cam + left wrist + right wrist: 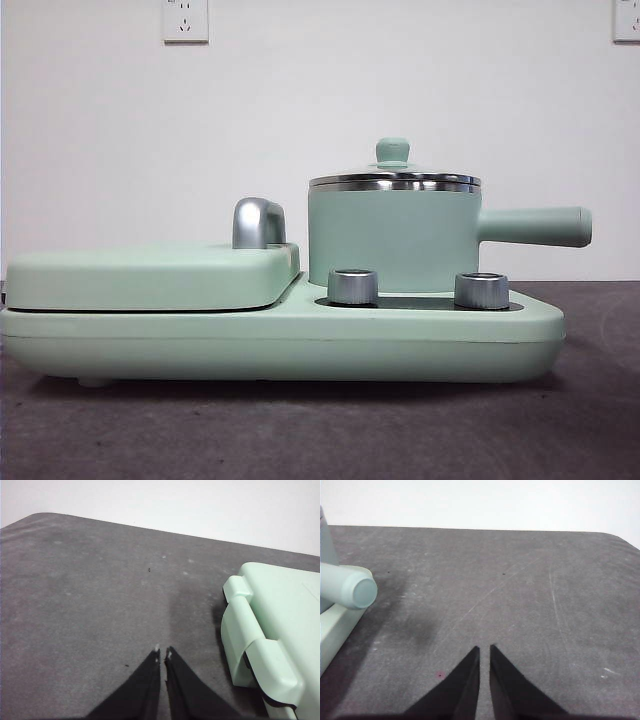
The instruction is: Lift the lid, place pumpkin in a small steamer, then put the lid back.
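The left gripper (162, 654) has two matte black jaws tapering to narrow points, each tip showing a small pale fleck. The right gripper (484, 649) has similar plain black, wedge-shaped jaws.

Even, soft light fills all three views. The white wall (320, 100) is bright, nearly washed out. Highlights glint on the lid (394, 180) rim and chrome handle (258, 222). Soft shadows darken the table (520, 590) beside the appliance base (270, 640). Focus is fairly sharp.
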